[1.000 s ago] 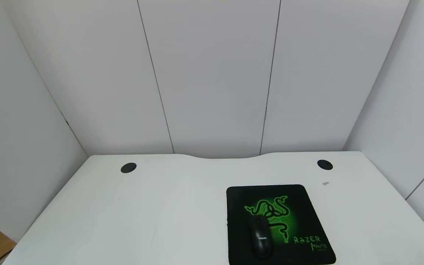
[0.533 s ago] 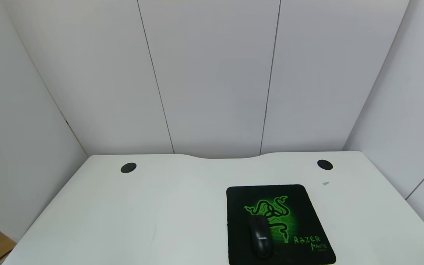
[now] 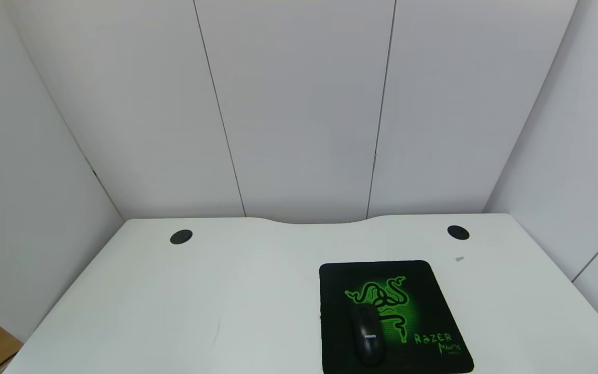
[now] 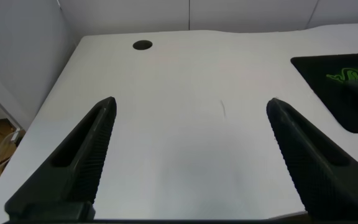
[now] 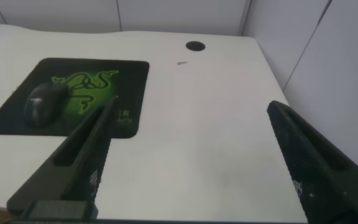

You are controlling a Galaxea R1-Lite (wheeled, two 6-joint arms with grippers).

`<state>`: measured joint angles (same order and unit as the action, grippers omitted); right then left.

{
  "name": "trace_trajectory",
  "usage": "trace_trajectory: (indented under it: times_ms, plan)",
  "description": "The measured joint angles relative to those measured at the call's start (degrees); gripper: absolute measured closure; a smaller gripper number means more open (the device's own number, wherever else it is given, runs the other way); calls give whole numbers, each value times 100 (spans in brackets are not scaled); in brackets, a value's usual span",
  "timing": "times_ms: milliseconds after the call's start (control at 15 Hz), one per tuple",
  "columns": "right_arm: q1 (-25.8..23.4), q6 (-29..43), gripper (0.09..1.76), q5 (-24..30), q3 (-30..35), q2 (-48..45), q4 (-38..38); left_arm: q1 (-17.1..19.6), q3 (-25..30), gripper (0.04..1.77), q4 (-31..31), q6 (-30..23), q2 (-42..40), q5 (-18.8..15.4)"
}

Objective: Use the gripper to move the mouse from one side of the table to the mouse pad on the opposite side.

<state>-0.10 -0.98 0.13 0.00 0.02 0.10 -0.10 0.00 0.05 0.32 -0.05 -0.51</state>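
The black mouse (image 3: 367,335) lies on the black mouse pad (image 3: 390,275) with the green snake logo, on the right near part of the white table (image 3: 200,311). It also shows in the right wrist view (image 5: 45,104) on the pad (image 5: 129,74). Neither gripper shows in the head view. My left gripper (image 4: 191,109) is open and empty above the table's left near part; the pad's corner (image 4: 328,74) shows to one side. My right gripper (image 5: 191,115) is open and empty above bare table beside the pad.
Two round black grommets sit near the far edge, one left (image 3: 181,237) and one right (image 3: 458,232). A small grey speck (image 3: 459,258) lies near the right grommet. White walls close the table at the back and sides.
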Motion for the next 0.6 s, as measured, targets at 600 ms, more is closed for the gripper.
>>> trace_trajectory:
  times_ms: [600]
  plan:
    - [-4, 2, 14, 7, 0, 0, 0, 0, 0, 9, 5, -41, 0, 5]
